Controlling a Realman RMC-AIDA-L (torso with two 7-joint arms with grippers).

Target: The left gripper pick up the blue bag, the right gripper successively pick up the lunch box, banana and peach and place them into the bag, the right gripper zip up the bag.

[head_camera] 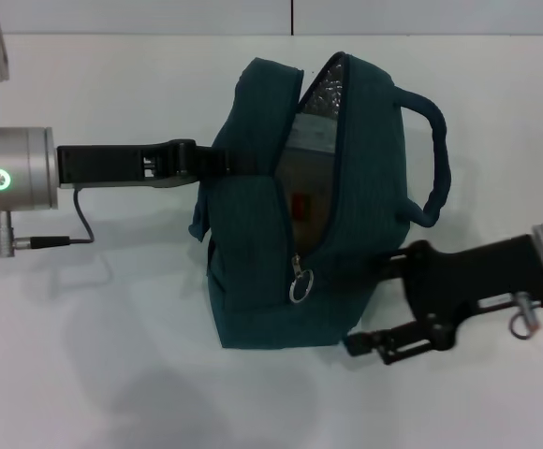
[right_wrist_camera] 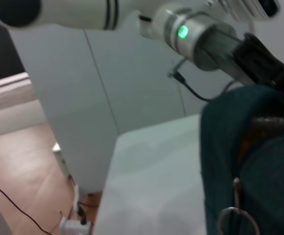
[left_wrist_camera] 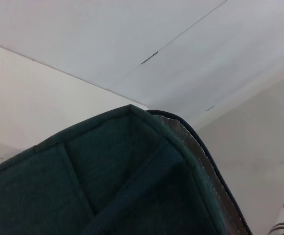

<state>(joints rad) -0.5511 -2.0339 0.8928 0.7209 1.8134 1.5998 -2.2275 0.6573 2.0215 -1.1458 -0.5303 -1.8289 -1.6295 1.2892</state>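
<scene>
Left gripper [head_camera: 217, 161], at centre-left of the head view, reaches in from the left edge and clamps onto the left flank of the blue bag [head_camera: 253, 281]; fingertips buried in the fabric, apparently pinching the near handle there. Behind it, black body, then silver wrist with green ring light [head_camera: 0, 178] at the far left, a thin cable [head_camera: 82, 220] looping below.

Right gripper [head_camera: 384, 309], at lower right of the head view, comes in from the right edge, one finger hidden against the bag's right side, the other finger [head_camera: 393, 344] sticking out below and clear of the fabric; spread apart, nothing visibly gripped.

Bag stands at centre frame on the white table [head_camera: 112, 374], mouth partly unzipped and gaping toward the top, silver foil lining [head_camera: 323, 89] showing. Inside, a glimpse of the lunch box [head_camera: 300, 192] with a red mark. Metal ring pull [head_camera: 300, 283] hangs at lower centre of the bag; second handle [head_camera: 431, 159] arches off the upper right.

In the left wrist view, only the bag's teal corner and foil-edged rim [left_wrist_camera: 201, 161]. In the right wrist view, ring pull at the bottom right, left wrist's green light at the top.
</scene>
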